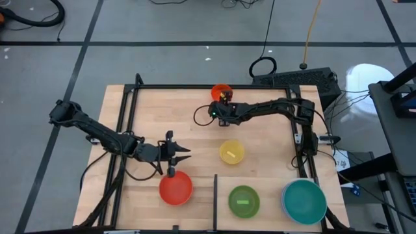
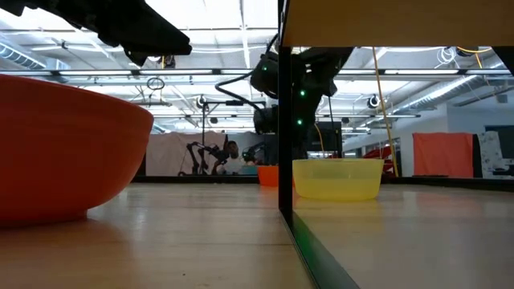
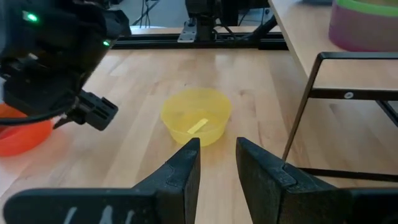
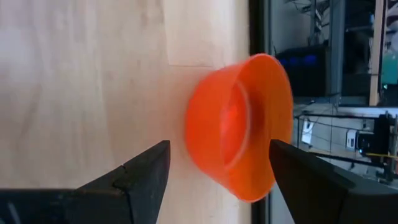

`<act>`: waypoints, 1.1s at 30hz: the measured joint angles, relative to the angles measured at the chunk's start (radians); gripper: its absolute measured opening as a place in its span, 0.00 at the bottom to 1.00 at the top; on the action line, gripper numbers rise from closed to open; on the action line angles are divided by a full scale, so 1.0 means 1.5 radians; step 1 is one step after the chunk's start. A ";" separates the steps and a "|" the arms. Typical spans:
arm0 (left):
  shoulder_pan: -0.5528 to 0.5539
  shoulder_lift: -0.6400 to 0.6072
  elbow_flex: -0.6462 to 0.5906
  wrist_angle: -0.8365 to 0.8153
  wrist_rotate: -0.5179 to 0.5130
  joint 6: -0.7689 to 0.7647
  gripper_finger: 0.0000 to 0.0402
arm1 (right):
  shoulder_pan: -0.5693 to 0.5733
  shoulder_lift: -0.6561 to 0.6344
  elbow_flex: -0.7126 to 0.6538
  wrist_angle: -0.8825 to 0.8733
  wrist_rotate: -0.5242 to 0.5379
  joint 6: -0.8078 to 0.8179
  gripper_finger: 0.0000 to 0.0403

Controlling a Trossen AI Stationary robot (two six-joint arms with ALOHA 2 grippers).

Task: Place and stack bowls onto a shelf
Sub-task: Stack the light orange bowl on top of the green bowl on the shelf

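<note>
The small orange bowl stands on its base at the table's far edge. My right gripper is open, just near of it; in the right wrist view the orange bowl lies ahead of the spread fingers, untouched. The yellow bowl sits mid-table. My left gripper is narrowly open above the table, just beyond the far rim of the red bowl, pointing toward the yellow bowl. On the raised shelf stand a green bowl and a teal bowl stacked on another.
The shelf's thin dark upright stands between the red bowl and the yellow bowl. In the left wrist view the green bowl sits nested in a purple one. A black frame runs along the table's left and far sides.
</note>
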 joint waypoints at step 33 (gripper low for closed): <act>0.001 0.000 0.000 0.015 -0.005 -0.007 0.27 | -0.026 0.000 -0.041 0.064 -0.048 -0.065 0.31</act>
